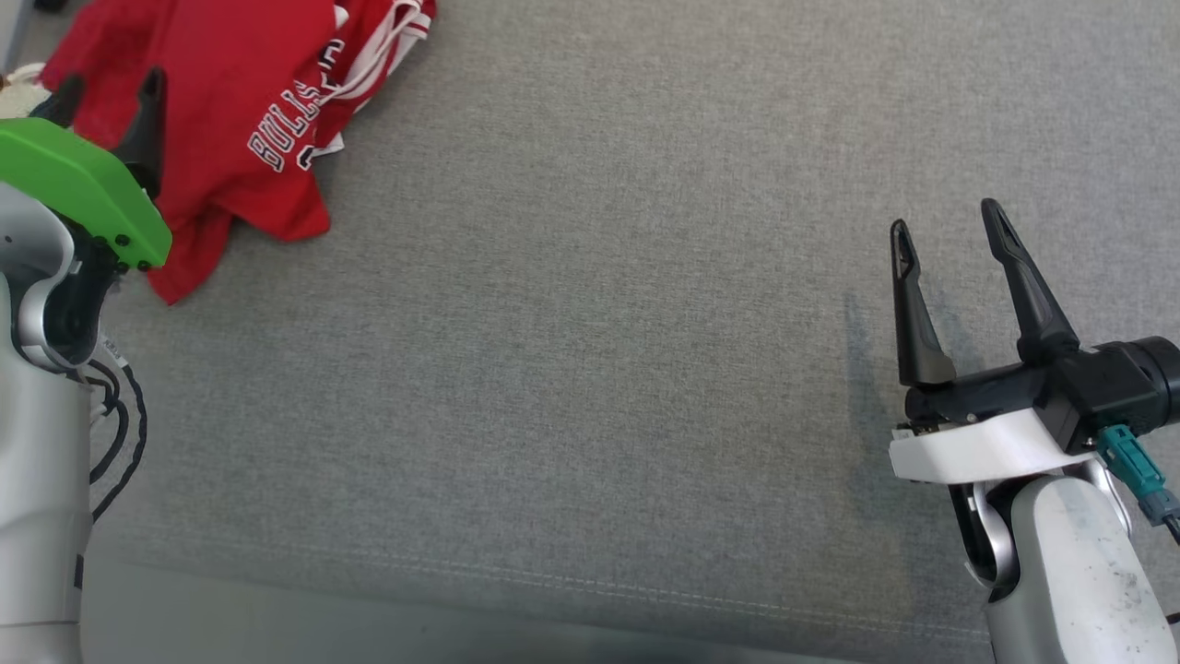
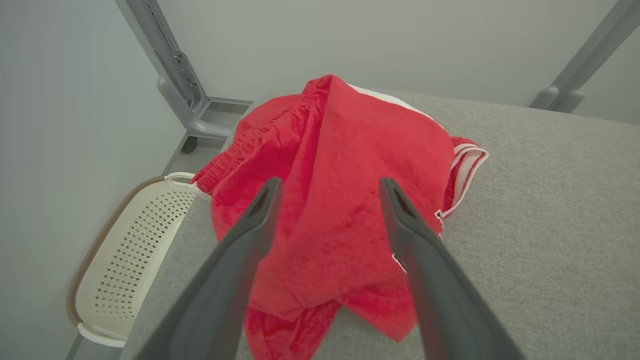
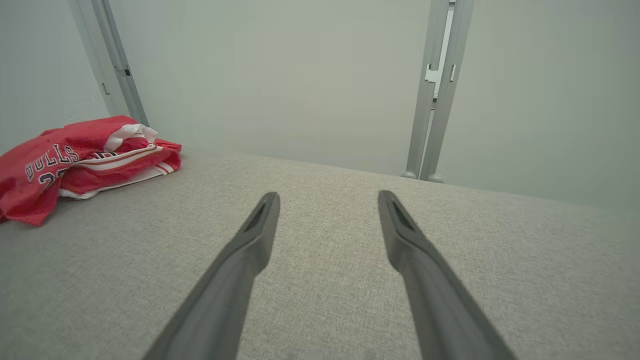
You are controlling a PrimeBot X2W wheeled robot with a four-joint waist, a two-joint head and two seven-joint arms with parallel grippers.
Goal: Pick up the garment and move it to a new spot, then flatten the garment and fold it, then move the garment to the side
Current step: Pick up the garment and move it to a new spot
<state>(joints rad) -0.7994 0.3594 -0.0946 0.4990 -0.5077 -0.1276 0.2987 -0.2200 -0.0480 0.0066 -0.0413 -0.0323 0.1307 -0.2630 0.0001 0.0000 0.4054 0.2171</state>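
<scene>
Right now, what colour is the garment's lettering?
Black, white-outlined, on the red garment; head view shows it best.

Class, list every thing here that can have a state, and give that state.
Garment, crumpled in a heap, not folded.
Left gripper, open, pointing at the heap, gripping nothing.
Right gripper, open, empty.
Basket, visible part empty.

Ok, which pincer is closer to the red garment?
Left. The left pincer hangs open at the near edge of the red garment; the right pincer is open far off to its right, over the grey surface.
</scene>
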